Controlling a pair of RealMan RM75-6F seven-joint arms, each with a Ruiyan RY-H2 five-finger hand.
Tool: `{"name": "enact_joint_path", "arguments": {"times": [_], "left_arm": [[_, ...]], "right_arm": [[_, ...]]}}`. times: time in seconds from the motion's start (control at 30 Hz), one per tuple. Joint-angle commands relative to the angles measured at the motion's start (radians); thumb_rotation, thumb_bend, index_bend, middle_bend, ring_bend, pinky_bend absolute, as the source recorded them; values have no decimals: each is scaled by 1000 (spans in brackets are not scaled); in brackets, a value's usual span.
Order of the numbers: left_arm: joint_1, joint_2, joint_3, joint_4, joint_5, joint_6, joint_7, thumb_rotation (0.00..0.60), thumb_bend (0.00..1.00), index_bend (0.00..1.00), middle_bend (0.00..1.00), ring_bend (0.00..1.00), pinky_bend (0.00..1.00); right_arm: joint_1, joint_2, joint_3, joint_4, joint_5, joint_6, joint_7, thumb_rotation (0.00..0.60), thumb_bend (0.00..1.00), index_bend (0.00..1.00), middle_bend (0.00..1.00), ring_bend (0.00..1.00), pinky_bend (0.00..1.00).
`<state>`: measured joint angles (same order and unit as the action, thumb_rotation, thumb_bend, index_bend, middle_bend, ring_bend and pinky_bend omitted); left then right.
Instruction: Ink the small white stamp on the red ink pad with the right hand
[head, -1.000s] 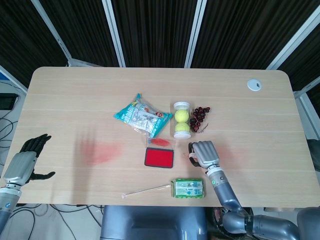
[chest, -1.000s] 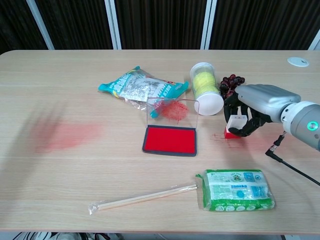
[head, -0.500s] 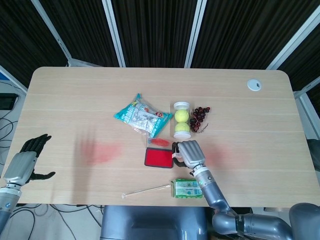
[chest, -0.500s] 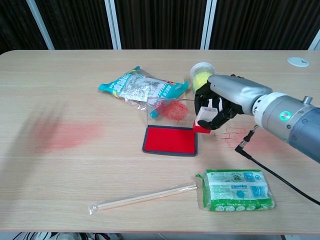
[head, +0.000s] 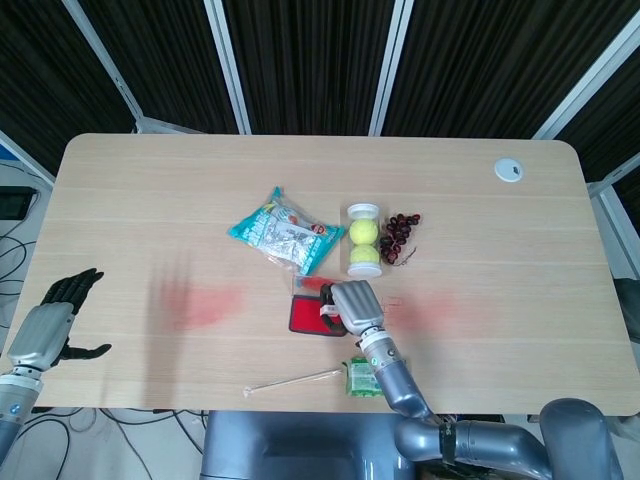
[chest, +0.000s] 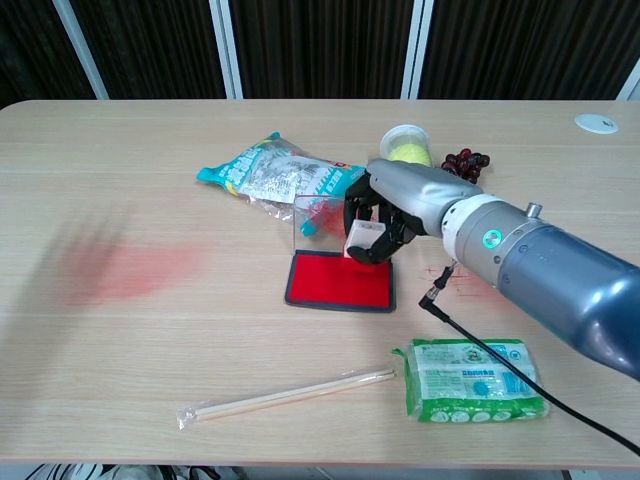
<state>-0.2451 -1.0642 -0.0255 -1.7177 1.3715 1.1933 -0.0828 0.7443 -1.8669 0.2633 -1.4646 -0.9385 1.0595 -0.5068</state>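
Observation:
My right hand (chest: 385, 205) (head: 350, 306) grips the small white stamp (chest: 361, 237), whose red base points down. It hovers over the right part of the red ink pad (chest: 335, 281) (head: 306, 316); I cannot tell whether the base touches the ink. The pad's clear lid (chest: 325, 218) stands open behind it. In the head view the hand hides most of the stamp and the pad's right half. My left hand (head: 52, 318) is far off at the table's left edge, fingers spread, holding nothing.
Behind the pad lie a teal snack bag (chest: 275, 176), a tube of tennis balls (head: 363, 240) and dark grapes (head: 398, 236). A green packet (chest: 474, 379) and wrapped chopsticks (chest: 285, 394) lie near the front edge. Red stains mark the table (chest: 125, 271).
My right hand carried the stamp leftward from the bare table right of the pad to above the pad's right part. The left hand stayed still.

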Motion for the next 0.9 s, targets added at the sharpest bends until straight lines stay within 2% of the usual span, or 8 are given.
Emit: {"name": "enact_joint_path", "arguments": {"times": [0.03, 0.43, 0.9], "left_arm": [[0, 1, 0, -1, 0, -1, -5, 600, 38, 0, 0, 0, 0], [-3, 4, 1, -1, 0, -7, -14, 600, 38, 0, 0, 0, 0], [-3, 6, 1, -2, 0, -9, -22, 600, 38, 0, 0, 0, 0]], "right_arm": [[5, -30, -1, 30, 3, 3, 10, 600, 605, 778, 651, 557, 585], [17, -85, 4, 97, -5, 4, 27, 600, 606, 778, 651, 557, 585], [15, -123, -24, 157, -12, -17, 14, 600, 609, 778, 651, 557, 585]]}}
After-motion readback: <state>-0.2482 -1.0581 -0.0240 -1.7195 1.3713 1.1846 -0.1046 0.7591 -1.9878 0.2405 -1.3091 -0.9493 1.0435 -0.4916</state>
